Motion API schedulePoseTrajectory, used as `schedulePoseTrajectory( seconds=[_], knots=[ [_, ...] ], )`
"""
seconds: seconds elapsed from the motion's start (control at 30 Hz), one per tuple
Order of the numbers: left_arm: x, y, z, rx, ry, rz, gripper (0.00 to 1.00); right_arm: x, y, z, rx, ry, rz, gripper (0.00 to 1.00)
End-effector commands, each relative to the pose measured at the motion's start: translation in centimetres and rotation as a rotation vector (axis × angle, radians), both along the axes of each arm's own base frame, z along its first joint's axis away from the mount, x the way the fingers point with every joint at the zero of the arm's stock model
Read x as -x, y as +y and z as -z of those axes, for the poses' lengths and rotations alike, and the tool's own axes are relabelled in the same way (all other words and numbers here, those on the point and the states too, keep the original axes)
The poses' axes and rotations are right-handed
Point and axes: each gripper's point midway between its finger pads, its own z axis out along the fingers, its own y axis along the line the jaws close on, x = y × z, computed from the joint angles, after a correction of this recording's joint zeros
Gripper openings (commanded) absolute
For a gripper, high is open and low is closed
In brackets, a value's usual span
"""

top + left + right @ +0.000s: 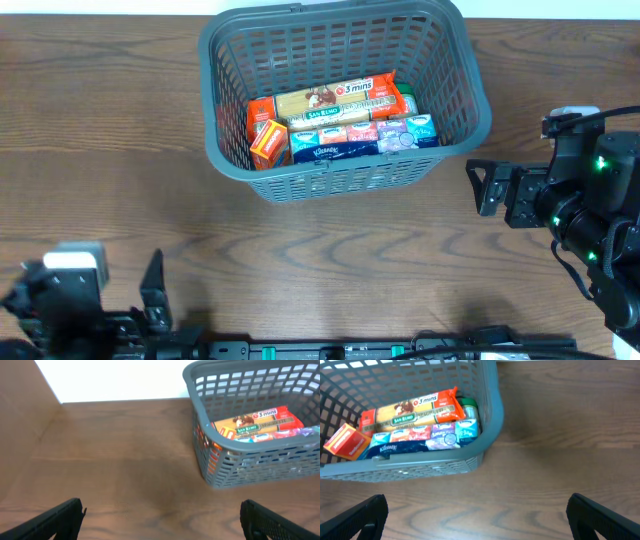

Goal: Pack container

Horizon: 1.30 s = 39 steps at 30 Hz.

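The dark grey slatted basket (340,180) stands at the back middle of the wooden table. Inside lie a long orange San Remo pasta packet (335,100), a small orange box (268,142), a blue Kleenex tissue pack (335,148) and a green can (408,102). The basket also shows in the left wrist view (250,467) and the right wrist view (420,467). My left gripper (160,520) is open and empty at the front left, well short of the basket. My right gripper (477,517) is open and empty at the right, over bare table beside the basket.
The right arm (590,200) fills the right edge of the table. The left arm (70,300) sits at the front left edge. A white wall (110,380) stands behind the table.
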Motion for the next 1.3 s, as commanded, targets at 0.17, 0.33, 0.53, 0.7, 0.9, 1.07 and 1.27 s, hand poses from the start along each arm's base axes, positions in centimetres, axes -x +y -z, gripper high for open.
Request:
schedulePoseTrajectory(
  seconds=[0.17, 0.33, 0.53, 0.7, 0.9, 1.07, 1.27],
  knots=[
    [-2.6, -0.6, 9.5, 0.138, 0.010, -0.023, 0.98, 0.0, -0.2, -0.1, -0.008, 0.000, 0.014, 0.99],
    [-4.7, -1.1, 13.4, 0.201, -0.009, -0.007, 0.98, 0.0, -0.2, -0.1, -0.008, 0.000, 0.014, 0.99],
    [-6.0, -1.3, 17.2, 0.219, -0.023, -0.002, 0.98, 0.0, -0.2, -0.1, -0.008, 0.000, 0.015, 0.99],
    [-7.0, -1.3, 20.3, 0.235, -0.021, -0.005, 0.98, 0.0, -0.2, -0.1, -0.008, 0.000, 0.014, 0.99],
    [-8.4, -1.4, 22.9, 0.240, -0.041, 0.012, 0.99, 0.0, -0.2, -0.1, -0.008, 0.000, 0.015, 0.99],
    [-9.2, -1.5, 24.8, 0.242, -0.053, 0.019, 0.98, 0.0, -0.2, -0.1, -0.008, 0.000, 0.014, 0.99],
    [-9.9, -1.3, 25.5, 0.229, -0.087, 0.018, 0.99, 0.0, -0.2, -0.1, -0.008, 0.000, 0.015, 0.99]
  ],
)
